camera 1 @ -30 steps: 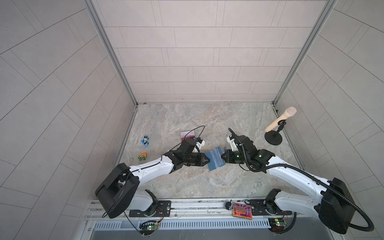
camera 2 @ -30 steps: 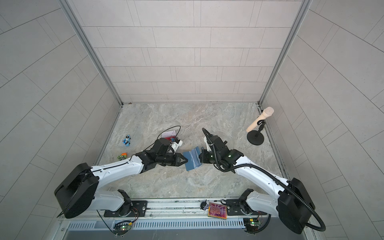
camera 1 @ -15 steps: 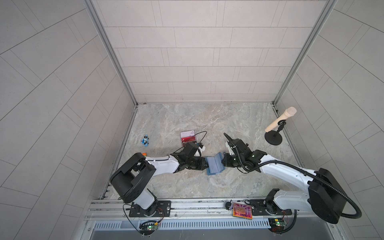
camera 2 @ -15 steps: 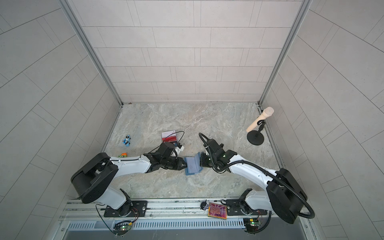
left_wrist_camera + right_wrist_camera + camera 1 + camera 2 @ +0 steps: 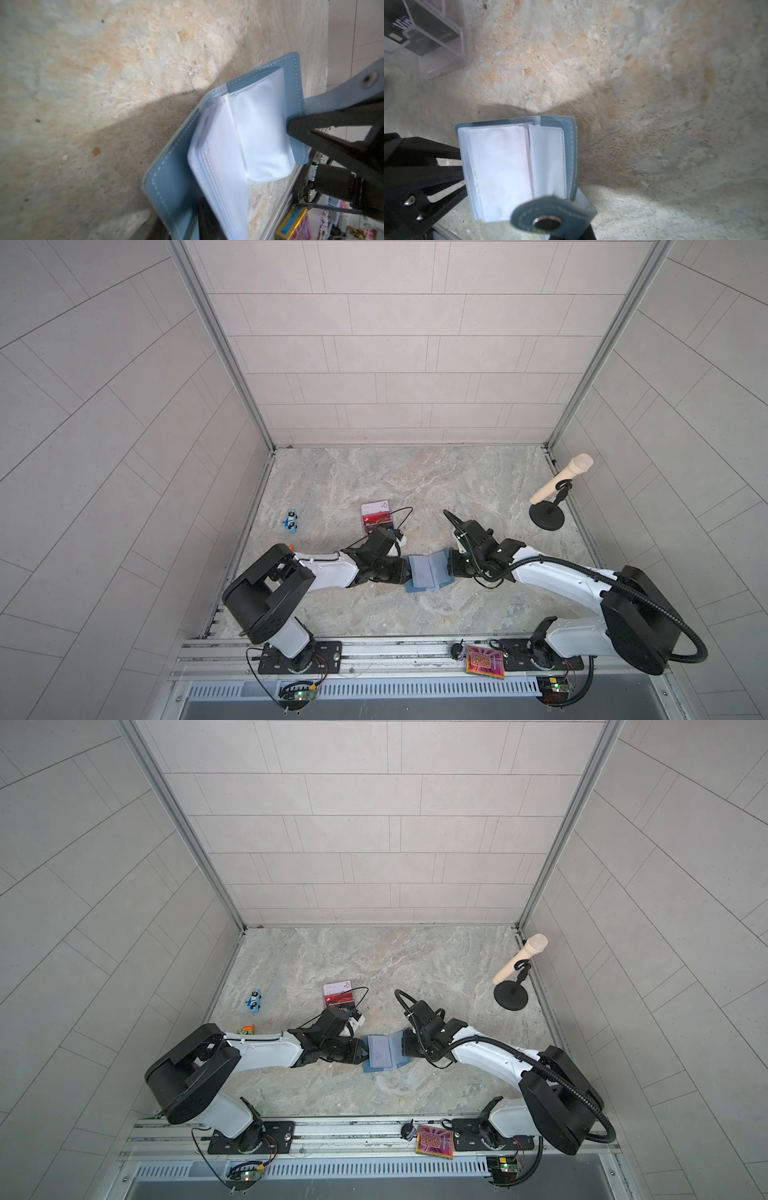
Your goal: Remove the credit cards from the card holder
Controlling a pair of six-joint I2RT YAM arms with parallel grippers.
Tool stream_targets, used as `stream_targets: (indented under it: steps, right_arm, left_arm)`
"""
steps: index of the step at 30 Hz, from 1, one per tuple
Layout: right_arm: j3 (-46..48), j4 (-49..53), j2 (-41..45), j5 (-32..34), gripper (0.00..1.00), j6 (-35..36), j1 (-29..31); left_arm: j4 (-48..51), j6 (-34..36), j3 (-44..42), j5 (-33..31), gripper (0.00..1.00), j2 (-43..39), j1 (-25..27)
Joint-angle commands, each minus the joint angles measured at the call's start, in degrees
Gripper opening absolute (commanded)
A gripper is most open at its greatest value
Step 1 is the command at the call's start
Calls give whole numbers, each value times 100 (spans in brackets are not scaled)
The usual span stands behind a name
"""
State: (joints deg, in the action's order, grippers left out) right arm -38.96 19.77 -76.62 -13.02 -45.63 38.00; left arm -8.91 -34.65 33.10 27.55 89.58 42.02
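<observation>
Card holder [image 5: 428, 574] is held open above the middle of the desk [image 5: 415, 489], a little toward the front edge, between the two grippers.

Right gripper [image 5: 293, 126]: jaws closed tight on the cover's outer edge beside the snap tab [image 5: 548, 216], pinning that half.

Left gripper [image 5: 462, 165]: jaws a little apart at the opposite edge, tips against the stack of clear sleeves [image 5: 259, 135]. Cover edge clamped between them.

Front sleeve shows a pale, faintly pink sheet [image 5: 496, 162], judged to be a credit card not yet out. Dark card [image 5: 425, 35] and red card [image 5: 377, 520] sit in the clear stand [image 5: 446, 54], behind the left gripper.

Step in hand, as judged: get hold of the card in the sleeve.
- Keep the right clamp firm so the holder cannot slide.
- Bring the left tips to the sleeve's open side (which side, unclear).
- Pinch the card only, not the plastic.
- Draw straight along the sleeve, slowly.

Risk: the sleeves look slick and floppy, so several may be caught together.
</observation>
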Motion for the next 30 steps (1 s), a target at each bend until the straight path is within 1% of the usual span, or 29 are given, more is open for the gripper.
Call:
stream_targets:
  steps: [1, 5, 9, 13, 20, 27, 30]
  right_arm:
    - [38, 308, -107, 201, 0, 93, 41]
    - [47, 297, -233, 208, 1, 122, 42]
    - [9, 380, -383, 210, 6, 157, 76]
    - [-54, 522, -522, 361, 9, 194, 222]
    - [-180, 672, -807, 707, 11, 177, 498]
    - [-277, 815, -982, 913, 24, 168, 621]
    - [-332, 972, -969, 1116, 27, 192, 686]
  left_arm:
    - [503, 247, 8, -331, 30, -140, 17]
    - [650, 331, 1, -473, 30, -272, 16]
    - [749, 395, -5, -565, 29, -373, 16]
    - [951, 532, 23, -703, 27, -389, 17]
    - [901, 578, -26, -701, 27, -313, 17]
    - [873, 591, -77, -743, 27, -231, 17]
    - [869, 595, -94, -808, 26, -209, 17]
